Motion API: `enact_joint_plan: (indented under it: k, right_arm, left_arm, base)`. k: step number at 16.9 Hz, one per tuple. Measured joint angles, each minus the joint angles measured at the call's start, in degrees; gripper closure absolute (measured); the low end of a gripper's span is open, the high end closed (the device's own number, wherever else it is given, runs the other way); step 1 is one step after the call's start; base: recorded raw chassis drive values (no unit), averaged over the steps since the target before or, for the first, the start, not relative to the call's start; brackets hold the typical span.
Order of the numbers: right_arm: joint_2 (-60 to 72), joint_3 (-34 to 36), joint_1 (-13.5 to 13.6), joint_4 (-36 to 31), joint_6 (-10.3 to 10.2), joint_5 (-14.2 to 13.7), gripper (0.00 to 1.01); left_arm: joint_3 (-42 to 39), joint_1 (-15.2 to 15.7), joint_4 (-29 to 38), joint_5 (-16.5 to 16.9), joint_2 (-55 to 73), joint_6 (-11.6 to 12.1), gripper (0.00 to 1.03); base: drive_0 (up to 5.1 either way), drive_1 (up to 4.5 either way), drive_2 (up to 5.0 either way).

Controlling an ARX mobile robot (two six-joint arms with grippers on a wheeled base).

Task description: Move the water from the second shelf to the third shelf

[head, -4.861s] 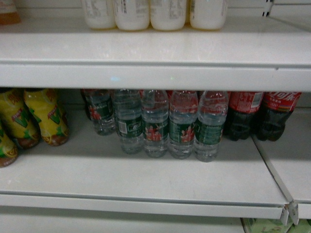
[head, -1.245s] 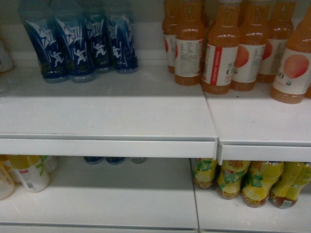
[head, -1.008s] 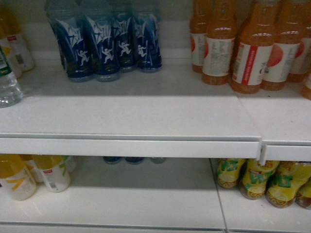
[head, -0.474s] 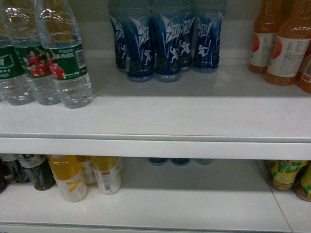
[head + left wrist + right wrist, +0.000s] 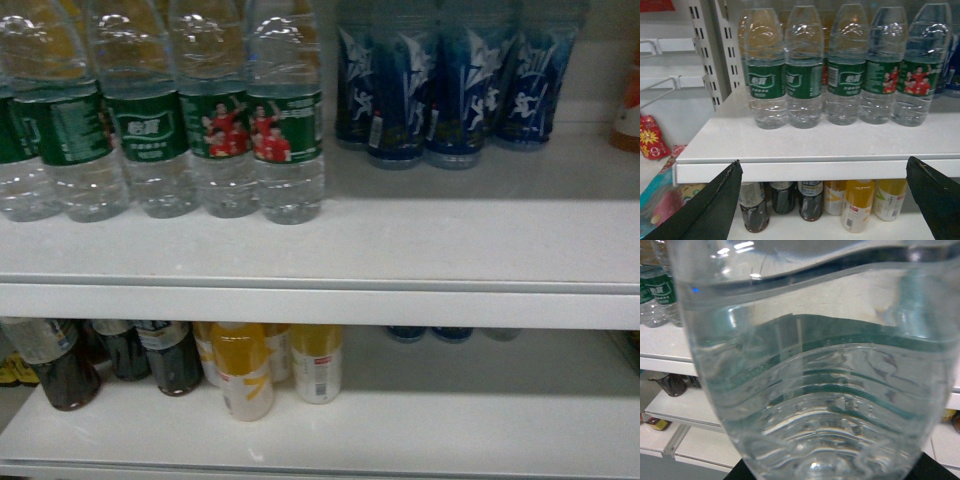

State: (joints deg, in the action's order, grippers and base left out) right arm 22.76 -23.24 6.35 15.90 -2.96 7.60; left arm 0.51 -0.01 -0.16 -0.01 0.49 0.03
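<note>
— How do the jaws stand?

— The left gripper (image 5: 822, 200) has its jaws wide apart, with nothing between them; its two dark fingers (image 5: 710, 207) frame the lower corners of the left wrist view. For the right one, I cannot tell: the right wrist view is filled by a water bottle (image 5: 815, 375), clear, ribbed and with a green label band, pressed right up against the lens. Only two dark fingertips show, one on each side of its base, so whether the jaws clamp it is not visible.

— And going left to right along the shelf?

— In the head view, a row of water bottles (image 5: 160, 130) with dark green labels stands on the left part of the upper shelf (image 5: 450, 250), touching side by side. The two rightmost show people in red shirts. Just beside them, to the right, stand blue-labelled bottles (image 5: 455, 85), set further back. At the far right edge an orange bottle (image 5: 628, 105) is barely visible.

— Below?

— On the lower shelf (image 5: 450, 430), dark drink bottles (image 5: 120, 355) at the left, then yellow and white bottles (image 5: 275, 365) near the middle.
</note>
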Motion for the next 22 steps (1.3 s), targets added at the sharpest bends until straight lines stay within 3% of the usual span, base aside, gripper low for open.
enact_joint_plan:
  k: [17,18,22]
  right_arm:
    - [0.07,0.02,0.0,-0.04,0.0,0.07,0.62]
    - [0.02,0.02,0.07,-0.2,-0.02,1.05,0.62]
    - [0.0,0.02,-0.02,0.0,0.0,0.0,0.62]
  left_arm:
    - [0.0,-0.04,0.0,-0.15,0.0,-0.02,0.05]
    - [0.0,-0.04,-0.17,-0.24,0.0,0.0,0.05]
    - [0.0,-0.04,-0.09,0.0,0.0,0.0,0.05]
  base:
    - [-5.2,2.29,2.3]
    - [-5.2,2.29,2.3]
    - [-3.9,1.72,1.7]
